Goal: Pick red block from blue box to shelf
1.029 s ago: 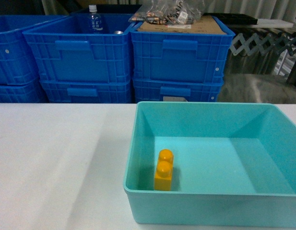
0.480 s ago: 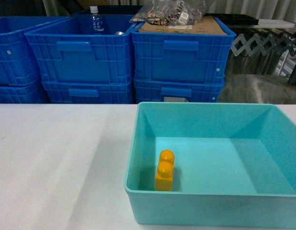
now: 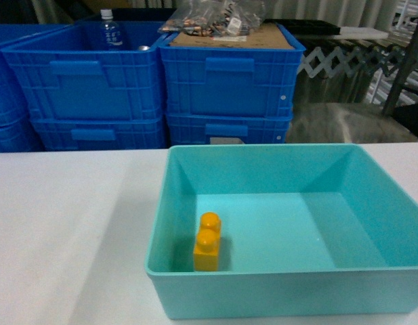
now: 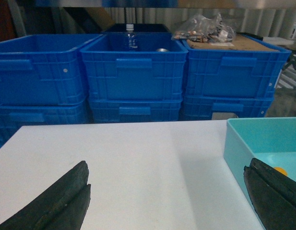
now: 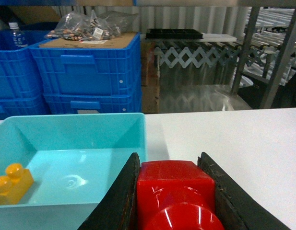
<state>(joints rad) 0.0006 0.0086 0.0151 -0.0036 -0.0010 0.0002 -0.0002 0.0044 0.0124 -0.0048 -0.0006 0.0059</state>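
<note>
Right hand (image 5: 171, 191) clamps the red block (image 5: 175, 191) between its fingers, beside the blue box (image 5: 71, 143).

The right gripper (image 5: 174, 191) fills the bottom centre of its wrist view, its two dark fingers (image 5: 120, 194) pressed against either side of the red block (image 5: 175, 184). The left gripper (image 4: 169, 201) shows only as two black fingertips (image 4: 61, 201) at the lower corners of its view, spread wide apart with nothing between them. Neither arm appears in the head view.
</note>
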